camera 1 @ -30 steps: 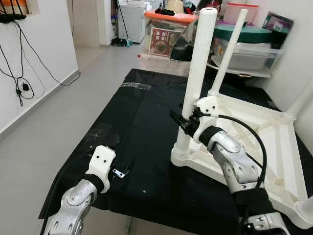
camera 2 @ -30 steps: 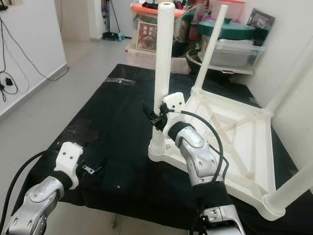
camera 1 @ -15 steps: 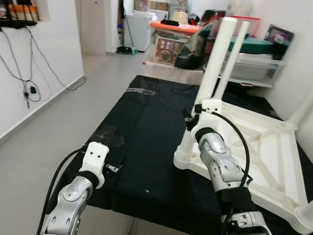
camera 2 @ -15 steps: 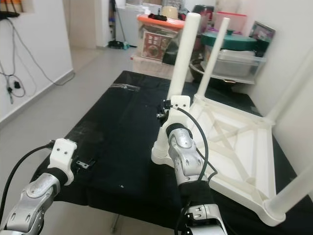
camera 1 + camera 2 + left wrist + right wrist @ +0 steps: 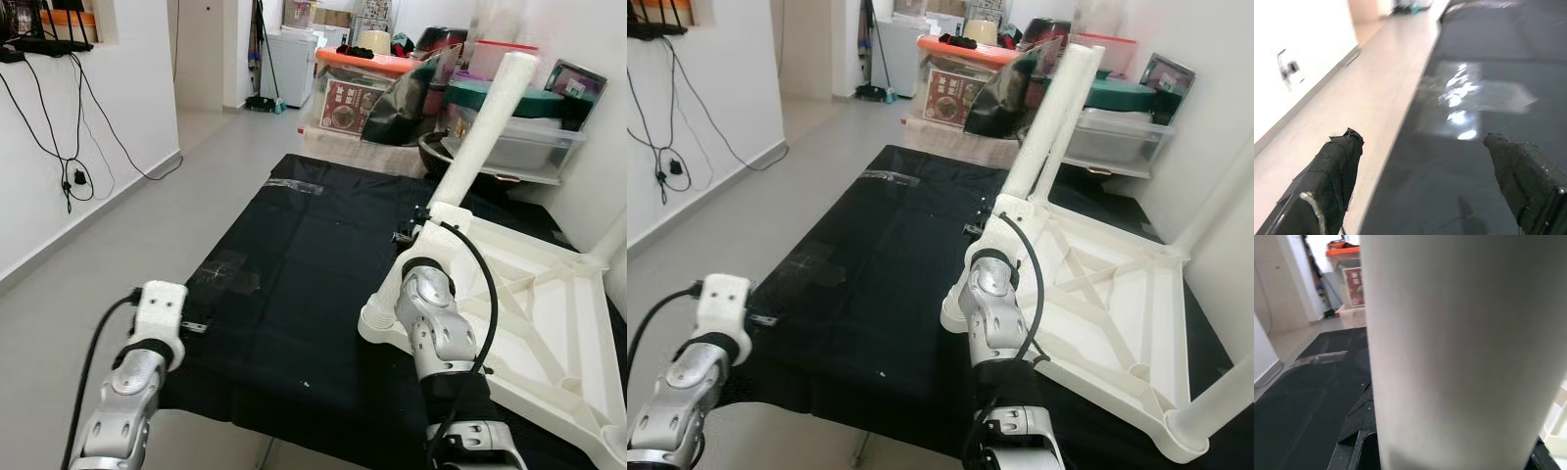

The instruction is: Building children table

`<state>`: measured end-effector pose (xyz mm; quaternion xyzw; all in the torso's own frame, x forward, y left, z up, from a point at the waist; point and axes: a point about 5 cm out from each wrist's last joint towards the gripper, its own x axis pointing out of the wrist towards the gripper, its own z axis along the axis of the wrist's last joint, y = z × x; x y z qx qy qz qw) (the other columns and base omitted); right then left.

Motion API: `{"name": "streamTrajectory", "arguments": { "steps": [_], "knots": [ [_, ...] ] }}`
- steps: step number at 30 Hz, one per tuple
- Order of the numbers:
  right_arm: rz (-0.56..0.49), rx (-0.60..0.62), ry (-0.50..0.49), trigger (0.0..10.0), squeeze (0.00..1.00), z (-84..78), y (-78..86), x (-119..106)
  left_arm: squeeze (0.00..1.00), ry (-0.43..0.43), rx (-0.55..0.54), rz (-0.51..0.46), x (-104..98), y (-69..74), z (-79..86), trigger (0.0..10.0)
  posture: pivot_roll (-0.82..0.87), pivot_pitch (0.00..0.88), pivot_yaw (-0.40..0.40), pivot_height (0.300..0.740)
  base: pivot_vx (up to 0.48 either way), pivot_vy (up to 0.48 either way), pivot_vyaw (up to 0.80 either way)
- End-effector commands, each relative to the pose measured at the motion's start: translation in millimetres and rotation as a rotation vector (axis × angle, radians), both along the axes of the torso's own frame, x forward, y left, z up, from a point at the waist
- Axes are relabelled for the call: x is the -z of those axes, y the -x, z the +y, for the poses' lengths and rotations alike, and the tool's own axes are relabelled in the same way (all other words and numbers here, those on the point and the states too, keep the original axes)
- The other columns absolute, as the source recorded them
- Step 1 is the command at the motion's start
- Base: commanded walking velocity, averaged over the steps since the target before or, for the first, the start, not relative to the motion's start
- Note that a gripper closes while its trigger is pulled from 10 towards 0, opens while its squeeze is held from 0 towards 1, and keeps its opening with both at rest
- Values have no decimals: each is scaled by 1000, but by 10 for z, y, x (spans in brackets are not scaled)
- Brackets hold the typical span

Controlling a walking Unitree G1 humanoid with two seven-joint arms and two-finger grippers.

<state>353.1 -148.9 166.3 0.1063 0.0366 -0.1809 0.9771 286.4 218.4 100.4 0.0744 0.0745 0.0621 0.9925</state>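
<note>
Cluttered room behind, storage bins (image 5: 509,137) stacked at the far wall. Black cloth (image 5: 294,264) over the work surface. Upside down on its right half: white plastic table (image 5: 549,323), near corner leg (image 5: 470,147) tilted in its socket. Right gripper (image 5: 407,233) closed round that leg low down, just above the socket. Left gripper (image 5: 1425,171) spread open, empty, at the cloth's near left edge. Probably light, stiff, smooth plastic; best gripped low near the socket, to steady and seat the leg.

A black-covered table (image 5: 294,255) carries an upturned white children's table (image 5: 549,323).
</note>
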Motion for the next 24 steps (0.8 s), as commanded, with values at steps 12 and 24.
{"name": "streamTrajectory", "arguments": {
  "steps": [12,24],
  "knots": [
    [174,-32,57,0,0,-23,92,429,0,-17,-43,13,14,-37,31,10000,71,0,-103,740,0,0,0],
    [-109,-735,282,0,0,304,35,42,0,-12,-60,13,20,-70,14,10000,65,0,-107,740,0,0,0]
  ]
}}
